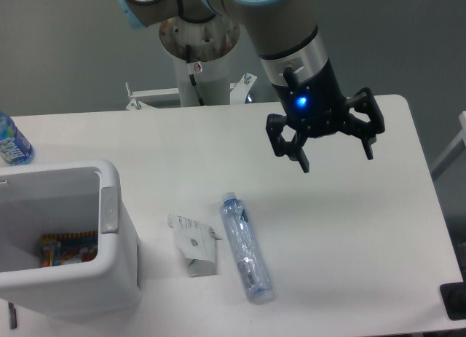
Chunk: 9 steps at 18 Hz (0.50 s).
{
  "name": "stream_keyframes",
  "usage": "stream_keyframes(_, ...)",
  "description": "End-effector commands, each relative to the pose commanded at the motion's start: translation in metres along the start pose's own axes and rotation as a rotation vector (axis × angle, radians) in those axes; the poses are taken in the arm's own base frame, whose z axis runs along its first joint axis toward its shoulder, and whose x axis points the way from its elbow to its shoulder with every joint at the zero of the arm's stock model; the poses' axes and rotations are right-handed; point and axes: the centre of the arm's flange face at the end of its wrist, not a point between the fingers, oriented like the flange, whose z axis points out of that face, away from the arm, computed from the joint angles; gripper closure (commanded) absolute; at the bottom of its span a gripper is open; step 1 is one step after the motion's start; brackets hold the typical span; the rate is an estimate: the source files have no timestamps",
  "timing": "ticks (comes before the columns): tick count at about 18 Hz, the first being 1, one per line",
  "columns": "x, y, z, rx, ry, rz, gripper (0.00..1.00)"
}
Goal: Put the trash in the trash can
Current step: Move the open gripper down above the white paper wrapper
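Neither piece of trash has been placed yet, judging from the layout: both lie on the white table point(364, 228), outside the large white rectangular plastic trash can point(109, 279) with the thick rounded rim and the light grey tab point(108, 209) on its right side wall. The trash can stands at the left front of the table; colourful material point(69, 250) is visible at its bottom, but what it is cannot be determined. The crumpled white paper carton with small dark print point(193, 244) lies just right of the trash can, apart from it. The clear crushed plastic bottle point(247, 247) lies just right of the carton, close beside it; contact between the two cannot be confirmed. The long axis of the bottle runs from upper left to lower right in the camera view, with the blue-capped neck point(230, 199) pointing toward the far side of the table and the base toward the near edge. The carton is irregular, with its longer dimension running roughly the same way. The black two-finger gripper point(333, 156) hangs above the table, up and to the right of the bottle, well apart from both pieces; its fingers are spread and hold nothing. Both pick-and-place cycles therefore remain to be done. An upright bottle with a blue label point(11, 142) stands at the far left edge and is not part of the task.
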Motion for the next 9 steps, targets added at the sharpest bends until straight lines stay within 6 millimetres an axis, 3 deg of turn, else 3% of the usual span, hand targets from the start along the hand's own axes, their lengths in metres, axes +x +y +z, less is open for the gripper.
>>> stream_keyframes(5,0.001,0.001,0.002,-0.001,0.004,0.001,0.00)
stream_keyframes(9,0.015,0.011,0.011,-0.028,0.024,-0.006,0.00)
